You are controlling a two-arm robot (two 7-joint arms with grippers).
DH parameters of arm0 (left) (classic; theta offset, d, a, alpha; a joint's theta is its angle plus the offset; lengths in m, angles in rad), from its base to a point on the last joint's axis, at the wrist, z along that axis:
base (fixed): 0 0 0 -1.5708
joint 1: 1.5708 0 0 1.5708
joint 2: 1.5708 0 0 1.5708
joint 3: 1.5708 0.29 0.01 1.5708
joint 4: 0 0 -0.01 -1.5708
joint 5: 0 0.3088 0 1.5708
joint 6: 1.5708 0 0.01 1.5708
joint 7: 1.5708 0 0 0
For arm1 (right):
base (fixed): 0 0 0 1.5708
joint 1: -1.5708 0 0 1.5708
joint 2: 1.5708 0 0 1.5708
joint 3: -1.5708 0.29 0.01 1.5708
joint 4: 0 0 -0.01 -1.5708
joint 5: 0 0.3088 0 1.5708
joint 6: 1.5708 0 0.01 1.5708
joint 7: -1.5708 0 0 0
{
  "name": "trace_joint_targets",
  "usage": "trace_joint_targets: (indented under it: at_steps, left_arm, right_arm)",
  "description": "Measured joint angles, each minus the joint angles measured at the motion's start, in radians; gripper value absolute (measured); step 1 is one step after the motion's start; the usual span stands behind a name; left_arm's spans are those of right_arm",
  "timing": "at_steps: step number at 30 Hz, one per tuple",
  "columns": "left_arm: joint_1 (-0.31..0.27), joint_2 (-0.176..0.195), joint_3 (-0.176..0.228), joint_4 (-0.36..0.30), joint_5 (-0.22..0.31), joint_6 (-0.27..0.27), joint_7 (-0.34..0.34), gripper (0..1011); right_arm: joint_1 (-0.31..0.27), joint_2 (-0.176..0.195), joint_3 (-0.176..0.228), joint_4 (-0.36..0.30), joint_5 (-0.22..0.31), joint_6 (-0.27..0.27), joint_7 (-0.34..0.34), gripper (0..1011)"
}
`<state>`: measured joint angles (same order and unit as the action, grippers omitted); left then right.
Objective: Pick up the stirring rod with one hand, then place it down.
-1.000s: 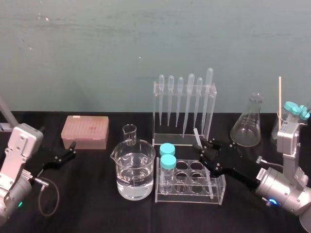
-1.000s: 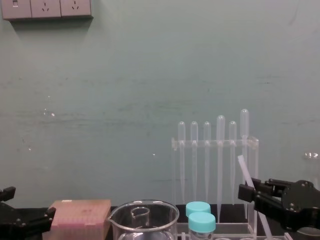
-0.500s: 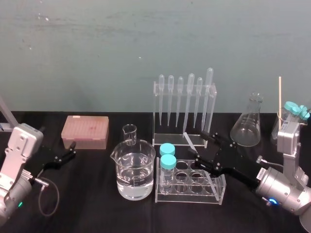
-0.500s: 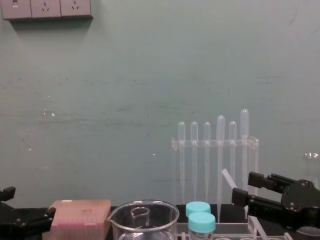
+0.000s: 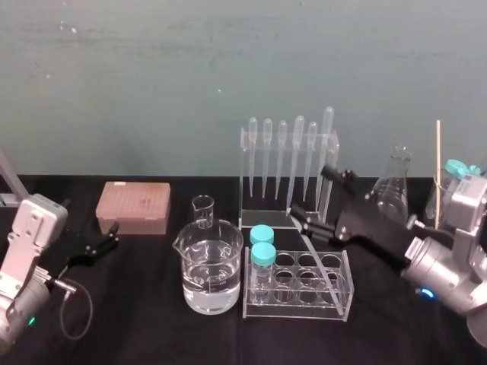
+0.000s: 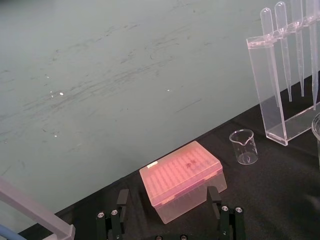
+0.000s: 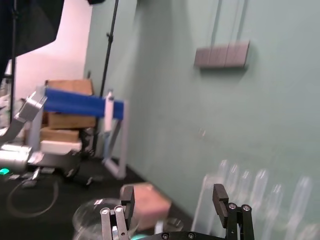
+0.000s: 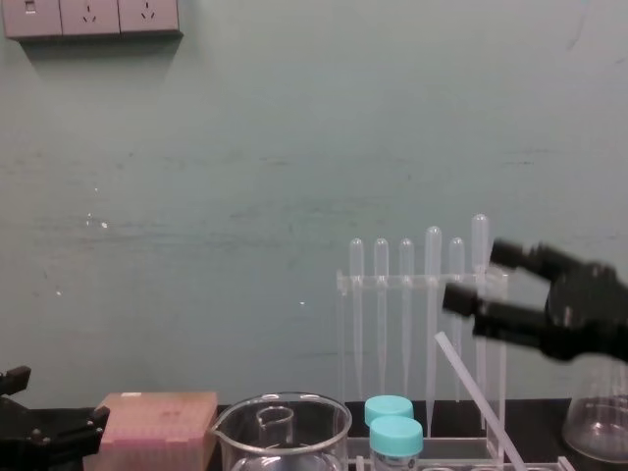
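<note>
Right gripper [image 8: 473, 273], jaws apart, hovers just above the leaning stirring rod [image 8: 476, 395].

The left gripper [image 6: 168, 196], fingers [image 6: 123, 199] apart, faces a pink box [image 6: 182, 177] and beaker [image 6: 244, 146].

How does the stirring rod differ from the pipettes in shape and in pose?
Pose: the stirring rod slants over the test tube rack, while the pipettes hang upright in the pipette rack. Shape: the stirring rod has the same thickness along its length, while the pipettes have bulb tops and narrow toward the tips. Both are slender and translucent.
</note>
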<state>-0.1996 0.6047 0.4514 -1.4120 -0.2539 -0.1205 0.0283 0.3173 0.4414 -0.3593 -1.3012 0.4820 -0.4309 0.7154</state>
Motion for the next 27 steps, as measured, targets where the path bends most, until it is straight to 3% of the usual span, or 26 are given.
trace_joint_targets:
  at_steps: [4, 8, 11, 13, 18, 20, 24, 27]
  left_arm:
    - [0.000, 0.000, 0.000, 0.000, 0.000, 0.000, 0.000, 1000]
    - [0.000, 0.000, 0.000, 0.000, 0.000, 0.000, 0.000, 1000]
    - [0.000, 0.000, 0.000, 0.000, 0.000, 0.000, 0.000, 1000]
    - [0.000, 0.000, 0.000, 0.000, 0.000, 0.000, 0.000, 1000]
    - [0.000, 0.000, 0.000, 0.000, 0.000, 0.000, 0.000, 1000]
    - [0.000, 0.000, 0.000, 0.000, 0.000, 0.000, 0.000, 1000]
    - [0.000, 0.000, 0.000, 0.000, 0.000, 0.000, 0.000, 1000]
    - [0.000, 0.000, 0.000, 0.000, 0.000, 0.000, 0.000, 1000]
  right_arm:
    - [-0.019, 0.003, 0.034, -0.052, -0.052, -0.021, -0.072, 1003]
    - [-0.058, 0.012, 0.080, -0.094, -0.086, 0.011, -0.160, 1003]
    - [-0.107, 0.023, 0.124, -0.122, -0.098, 0.071, -0.231, 1003]
    - [-0.117, 0.025, 0.132, -0.127, -0.099, 0.086, -0.245, 1003]
    - [-0.188, 0.038, 0.168, -0.152, -0.091, 0.246, -0.302, 1003]
    - [-0.197, 0.040, 0.170, -0.154, -0.089, 0.281, -0.306, 1003]
    - [-0.209, 0.040, 0.175, -0.154, -0.082, 0.343, -0.306, 1003]
    - [-0.209, 0.040, 0.175, -0.152, -0.082, 0.348, -0.306, 1003]
